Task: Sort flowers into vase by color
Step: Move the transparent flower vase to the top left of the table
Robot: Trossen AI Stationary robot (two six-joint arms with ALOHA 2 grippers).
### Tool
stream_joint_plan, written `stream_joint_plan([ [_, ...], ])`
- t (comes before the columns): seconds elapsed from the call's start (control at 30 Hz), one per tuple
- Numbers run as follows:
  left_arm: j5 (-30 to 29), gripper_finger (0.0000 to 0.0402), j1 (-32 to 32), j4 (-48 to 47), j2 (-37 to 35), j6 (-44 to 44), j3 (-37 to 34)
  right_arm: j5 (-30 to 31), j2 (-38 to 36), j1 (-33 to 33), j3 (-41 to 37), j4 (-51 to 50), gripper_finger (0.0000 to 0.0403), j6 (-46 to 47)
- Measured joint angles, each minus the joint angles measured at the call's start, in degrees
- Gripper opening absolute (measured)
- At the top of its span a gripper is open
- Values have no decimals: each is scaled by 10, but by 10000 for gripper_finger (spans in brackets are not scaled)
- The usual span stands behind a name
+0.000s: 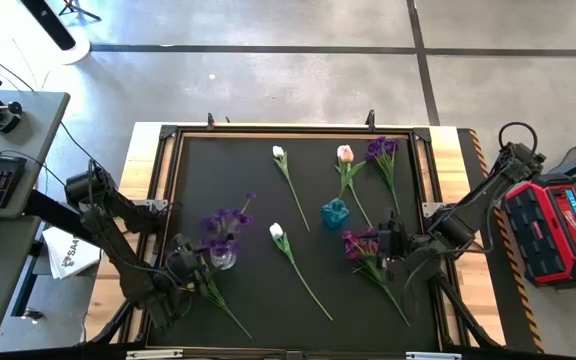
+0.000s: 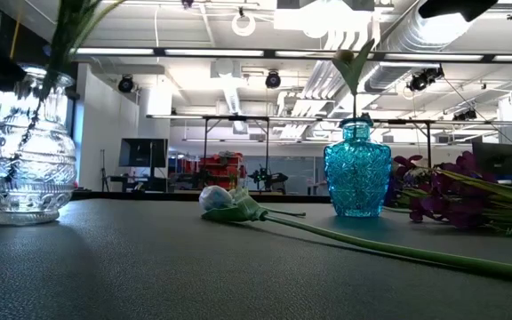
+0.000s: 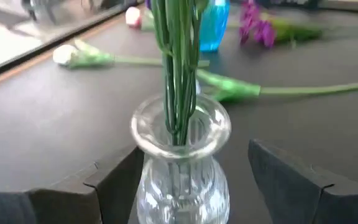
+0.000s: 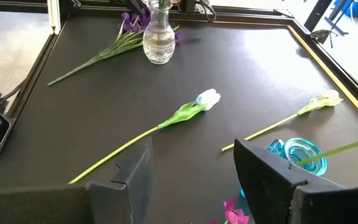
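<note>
A clear glass vase (image 1: 223, 258) (image 3: 180, 155) stands near the table's left side, with purple sprigs (image 1: 225, 221) standing in its mouth. My left gripper (image 1: 196, 262) (image 3: 188, 165) is open, one finger on each side of the vase's body; I see no touch. Another purple sprig (image 1: 216, 298) lies on the mat beside it. My right gripper (image 1: 388, 243) (image 4: 191, 168) is open above the mat, next to a lying purple sprig (image 1: 363, 246). A blue vase (image 1: 335, 213) (image 2: 356, 171) holds a pink tulip (image 1: 345, 153) that leans toward the far edge.
Two white tulips (image 1: 278, 152) (image 1: 276, 230) lie flat in the middle of the black mat (image 1: 258, 190), their stems pointing toward the near edge. One more purple sprig (image 1: 382, 150) lies at the far right. A raised black frame (image 1: 158, 170) borders the mat.
</note>
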Motion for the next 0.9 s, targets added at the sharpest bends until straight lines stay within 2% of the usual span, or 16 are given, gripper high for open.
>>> stream_joint_plan([
  [0.47, -12, 278, 45, -2, 0, 15, 0, -3, 0, -4, 0, 0, 192, 0],
  [0.77, -12, 278, 46, -2, 0, 20, 0, -3, 0, -4, 0, 0, 192, 0],
  [0.9, -12, 278, 46, 23, 0, 16, -25, -3, 0, -4, 0, 0, 192, 0],
])
